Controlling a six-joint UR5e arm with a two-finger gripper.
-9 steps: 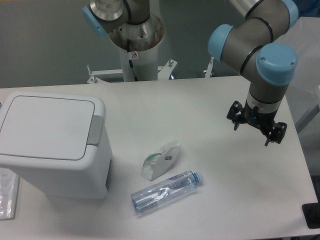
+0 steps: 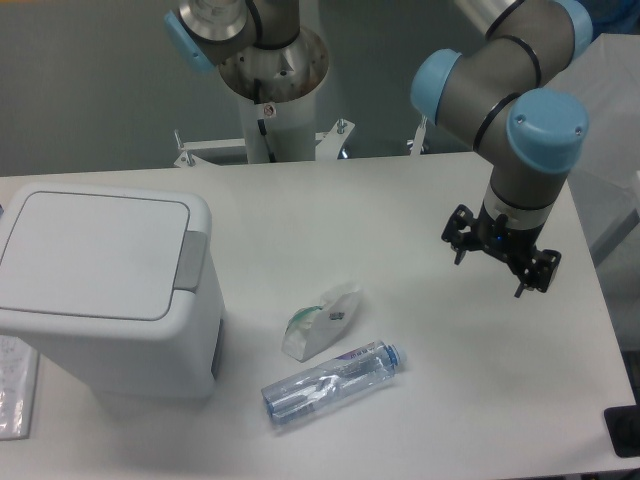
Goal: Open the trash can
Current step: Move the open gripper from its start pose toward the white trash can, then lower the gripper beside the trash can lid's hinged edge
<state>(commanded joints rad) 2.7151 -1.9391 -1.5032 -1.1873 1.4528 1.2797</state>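
We are looking down on the table (image 2: 400,210), and the trash can (image 2: 105,290) is sitting at its left side, close to the left and near edges, lid flat and shut, its grey push tab (image 2: 191,262) facing right toward the middle of the table. A flat clear packet (image 2: 15,385) is lying just left of the bin's base at the table's left edge.

We are holding our gripper (image 2: 497,262) above the right part of the table, well apart from the bin, with the fingers (image 2: 525,278) spread wide and gripping nothing. Between the gripper and the bin a broad stretch of bare white surface is running across the middle and far side. Nearer the front, a small white wrapper with green print (image 2: 322,322) is lying just right of the bin, and a clear plastic bottle (image 2: 330,382) with a blue cap is lying on its side just in front of it, cap pointing right.

Compared with half a second ago, we are shifting the gripper slightly left and a little closer to the near edge; the bin, wrapper and bottle are keeping their places.
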